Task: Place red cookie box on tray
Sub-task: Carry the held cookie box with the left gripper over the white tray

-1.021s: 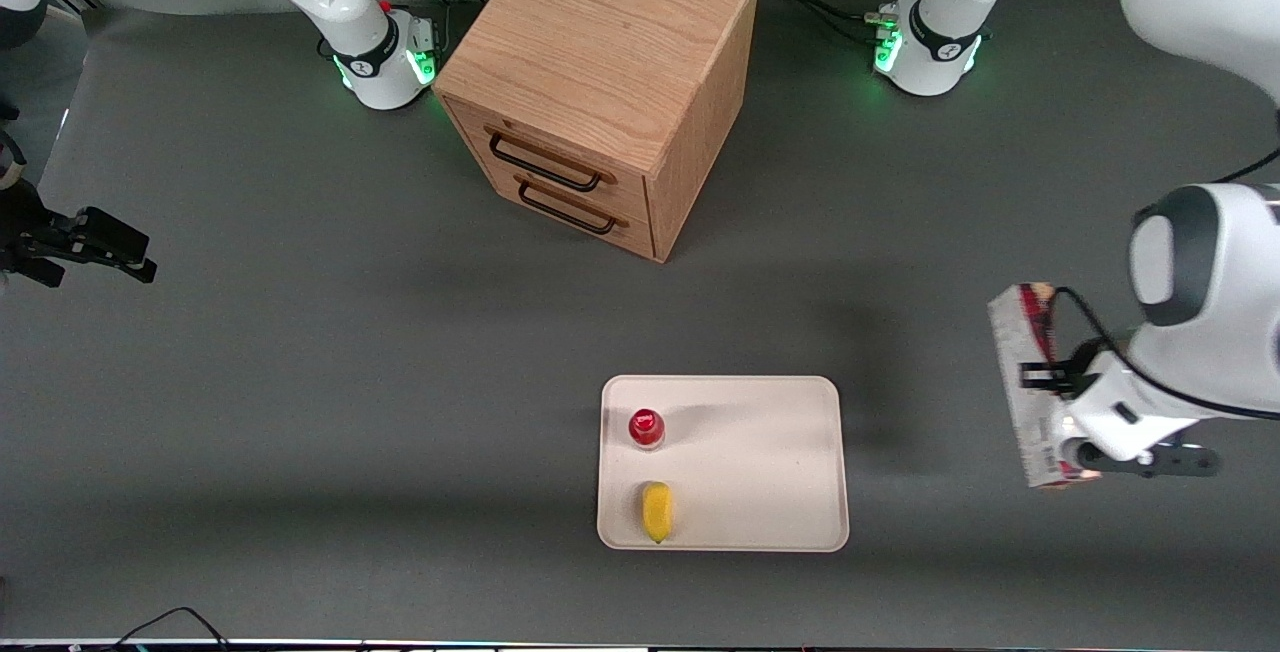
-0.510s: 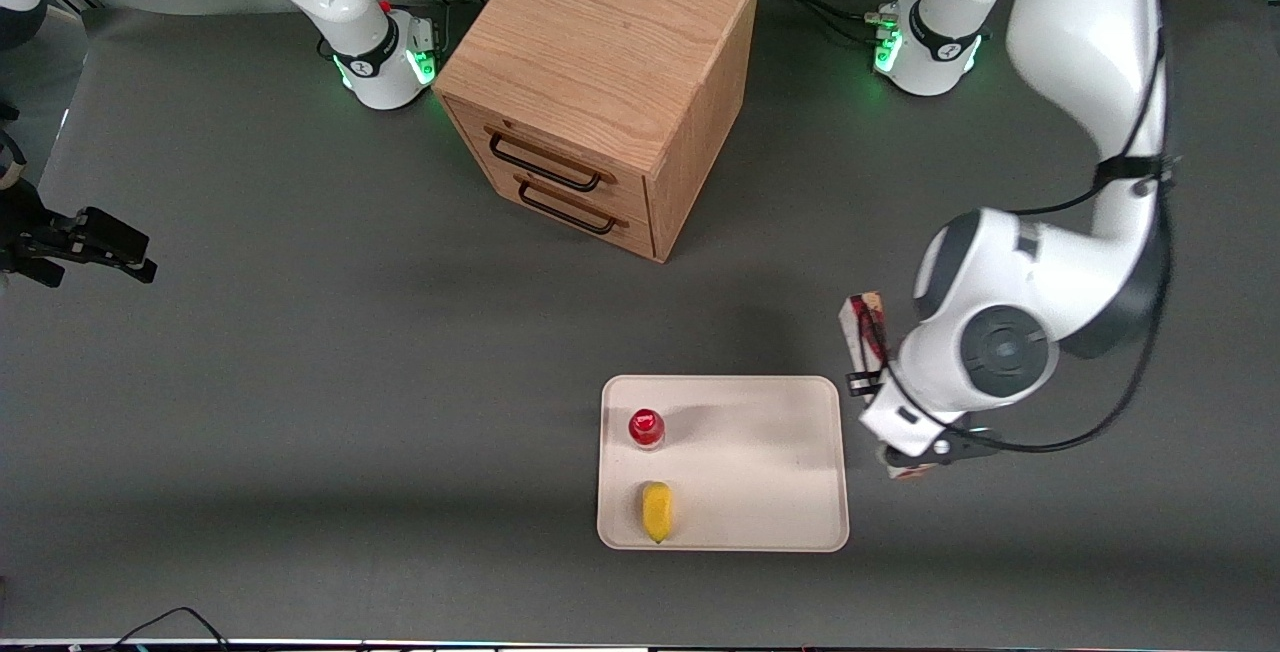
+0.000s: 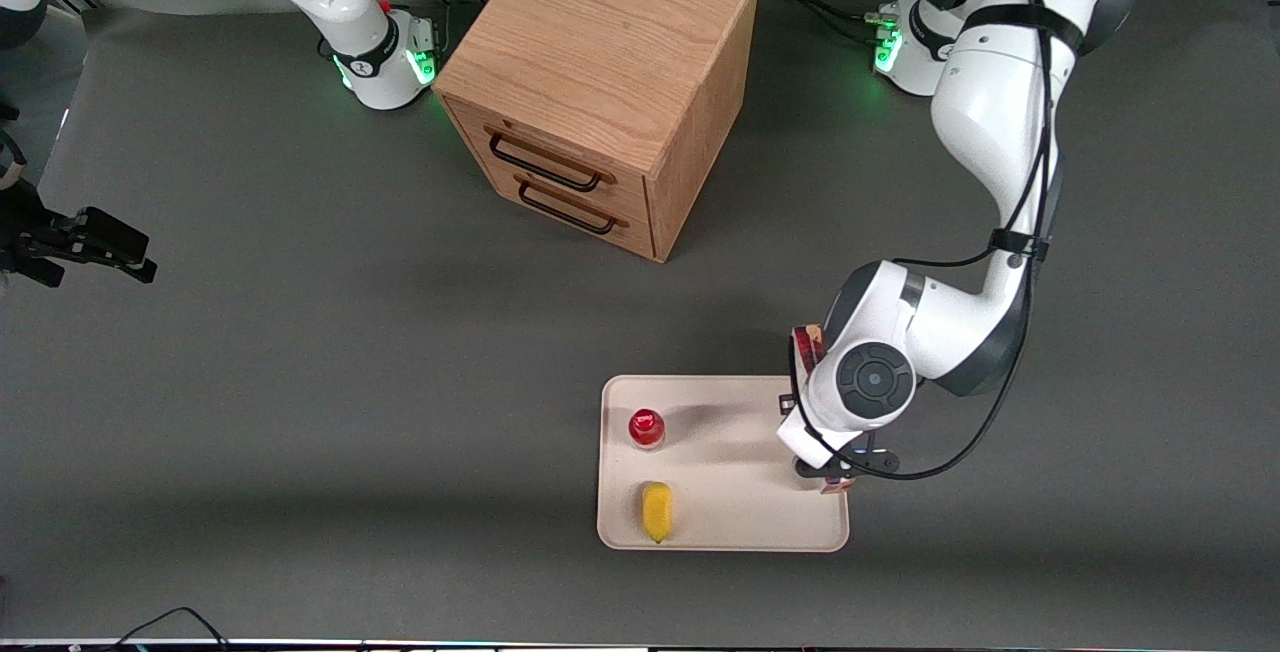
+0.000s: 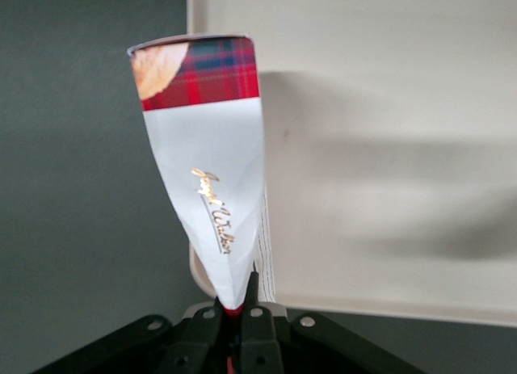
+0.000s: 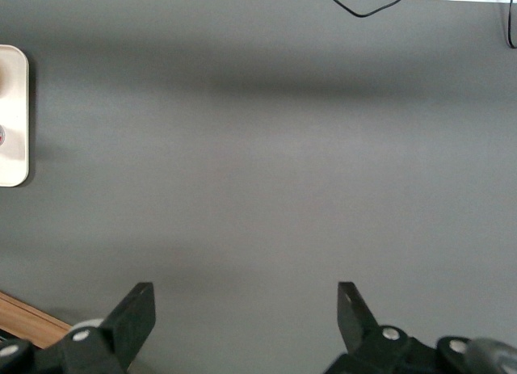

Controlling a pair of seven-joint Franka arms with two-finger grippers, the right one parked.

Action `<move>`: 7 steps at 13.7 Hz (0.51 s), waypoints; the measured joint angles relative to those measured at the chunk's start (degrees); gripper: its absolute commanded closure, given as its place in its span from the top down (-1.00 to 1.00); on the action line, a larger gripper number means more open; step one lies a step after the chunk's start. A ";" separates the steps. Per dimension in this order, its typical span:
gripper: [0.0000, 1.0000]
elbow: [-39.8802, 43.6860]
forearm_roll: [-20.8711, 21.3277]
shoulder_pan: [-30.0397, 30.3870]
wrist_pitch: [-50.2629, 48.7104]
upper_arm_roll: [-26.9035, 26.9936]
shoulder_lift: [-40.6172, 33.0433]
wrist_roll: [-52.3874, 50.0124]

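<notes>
The red cookie box [image 4: 206, 160] is in the air, gripped at one end by the left arm's pincer [image 4: 238, 325], whose two fingers are closed tight on the thin cardboard. In the wrist view the box reaches away from the pincer, showing a white face with gold writing and a red tartan end with part of a cookie picture. It hangs over the edge of the tray [image 4: 388, 107], partly above the cream floor and partly above the grey surface [image 4: 81, 188] beside it.

From the front, only small red parts of the box [image 3: 805, 340] show at the two ends of the arm's white wrist. The pincer [image 3: 838, 472] is above the tray [image 3: 740, 522], at its end toward the working arm.

On the tray, at its other end, a small red-capped bottle [image 3: 646, 427] stands, and a yellow object [image 3: 656, 511] lies nearer to the front camera than the bottle. A wooden drawer cabinet [image 3: 600, 82] with two dark handles stands farther from the front camera, well apart from the tray.
</notes>
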 measured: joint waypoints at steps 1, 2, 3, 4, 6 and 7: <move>-1.00 1.89 0.31 -0.12 0.00 0.00 0.97 0.94; -1.00 3.64 0.38 -0.11 0.00 0.04 1.77 2.15; -1.00 4.87 0.40 -0.05 0.08 0.12 2.42 2.94; -1.00 5.69 0.43 0.00 0.44 0.15 3.00 3.31; -1.00 6.22 0.49 0.00 2.47 0.18 4.32 3.45; -1.00 6.27 0.51 0.00 3.42 0.18 5.04 3.46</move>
